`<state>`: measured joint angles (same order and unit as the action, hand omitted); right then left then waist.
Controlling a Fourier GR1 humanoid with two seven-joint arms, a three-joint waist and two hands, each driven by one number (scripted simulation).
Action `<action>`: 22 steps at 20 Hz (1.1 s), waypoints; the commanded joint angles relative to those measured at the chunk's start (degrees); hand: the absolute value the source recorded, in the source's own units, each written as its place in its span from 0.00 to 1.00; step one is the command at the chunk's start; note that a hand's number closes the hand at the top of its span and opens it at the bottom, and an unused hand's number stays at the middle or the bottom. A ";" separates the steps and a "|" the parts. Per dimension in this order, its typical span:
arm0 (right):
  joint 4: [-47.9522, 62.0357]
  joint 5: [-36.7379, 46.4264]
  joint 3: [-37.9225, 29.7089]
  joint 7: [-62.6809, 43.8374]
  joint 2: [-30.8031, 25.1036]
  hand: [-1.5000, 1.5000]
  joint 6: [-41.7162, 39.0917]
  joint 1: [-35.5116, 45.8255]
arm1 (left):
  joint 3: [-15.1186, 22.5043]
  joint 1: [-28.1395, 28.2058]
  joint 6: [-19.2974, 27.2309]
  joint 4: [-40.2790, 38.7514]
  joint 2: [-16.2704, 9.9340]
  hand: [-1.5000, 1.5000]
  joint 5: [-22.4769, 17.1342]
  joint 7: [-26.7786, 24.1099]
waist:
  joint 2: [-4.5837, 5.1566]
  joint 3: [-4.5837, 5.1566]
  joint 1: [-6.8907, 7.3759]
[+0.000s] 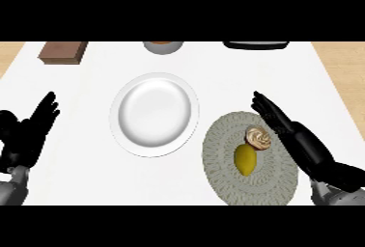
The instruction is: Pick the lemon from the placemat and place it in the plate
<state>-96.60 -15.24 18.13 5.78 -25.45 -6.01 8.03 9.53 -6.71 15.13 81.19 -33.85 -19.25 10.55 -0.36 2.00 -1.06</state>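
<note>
Counter clutter, non-task items

Brown block [63, 51] at far left of white counter [85, 159]; grey bowl [163, 46] and black object [256, 45] cut off by far edge; swirled brown pastry [259, 138] toward the near right side.

One camera, up at the robot's head, looking down

It looks steeply down at the white counter [85, 183] from close above. The far edge sits at the top. Both forearms come in from the bottom edge. No second view shares this scene.

White counter [85, 159] — plate [155, 114], round placemat [221, 164], brown block [63, 52] at the far edge
</note>
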 commanded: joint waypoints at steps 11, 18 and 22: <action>17.01 2.96 -18.34 19.72 4.26 0.00 14.32 -8.13 | 0.70 -0.06 -1.74 0.77 6.39 0.50 -0.79 -4.97 | 0.65 -2.35 -0.51; 24.89 14.82 -12.36 32.73 0.05 0.00 7.58 -12.13 | 0.62 -0.31 -4.48 -1.64 8.50 0.50 1.54 -7.38 | 0.38 -2.00 1.13; 20.76 18.84 -10.95 25.06 -2.43 0.00 8.27 -11.72 | 1.68 -2.63 -1.33 -1.89 11.60 0.50 4.61 -4.82 | 0.33 -1.97 0.91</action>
<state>-73.83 -0.49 5.81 34.64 -25.59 2.04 -3.81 10.28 -9.31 12.47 79.54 -24.50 -16.82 5.79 0.03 -0.02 -0.28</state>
